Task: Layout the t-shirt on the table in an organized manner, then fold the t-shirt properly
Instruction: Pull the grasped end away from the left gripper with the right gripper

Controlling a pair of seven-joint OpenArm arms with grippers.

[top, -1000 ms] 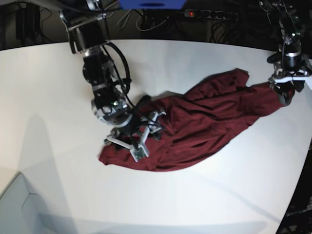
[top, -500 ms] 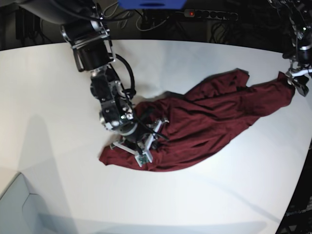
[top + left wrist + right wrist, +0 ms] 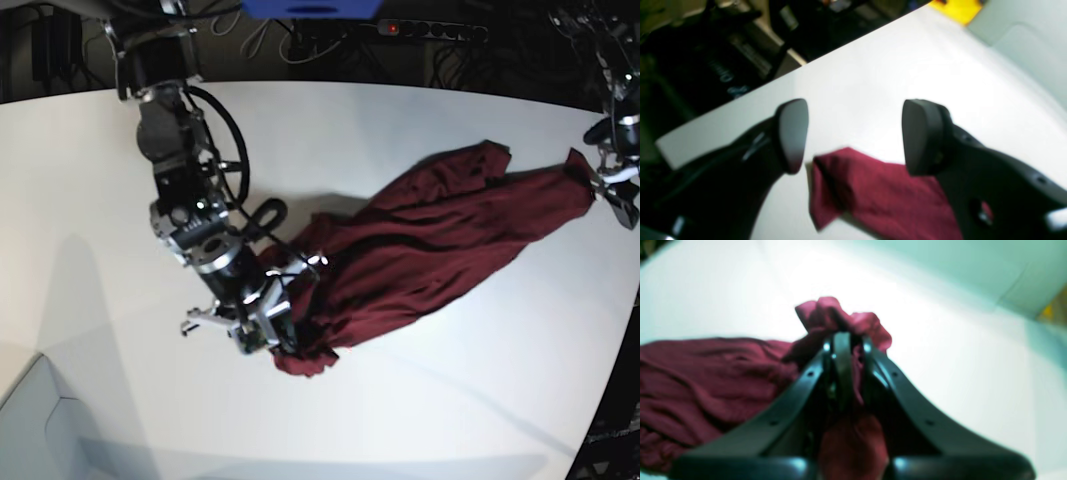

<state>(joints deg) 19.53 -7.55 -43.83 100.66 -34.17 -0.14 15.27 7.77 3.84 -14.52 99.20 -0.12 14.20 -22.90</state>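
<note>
Maroon t-shirt (image 3: 716, 373) pinched in right tool (image 3: 843, 340), left tool (image 3: 853, 133) agape, empty.

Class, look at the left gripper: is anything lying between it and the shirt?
Nothing visible. The left gripper hangs open above the shirt's end, with only bare table around.

Dark maroon t-shirt (image 3: 430, 245), rumpled and creased, stretched diagonally across the white table (image 3: 400, 420) from near its far right edge toward the middle. Lower end bunched into a lifted wad, pinched between the closed fingers of the right gripper (image 3: 285, 335), a tuft of fabric (image 3: 836, 315) poking past the fingertips. Opposite tip (image 3: 840, 180) lying flat on the table below the spread fingers of the left gripper (image 3: 853, 133), untouched by either pad.
</note>
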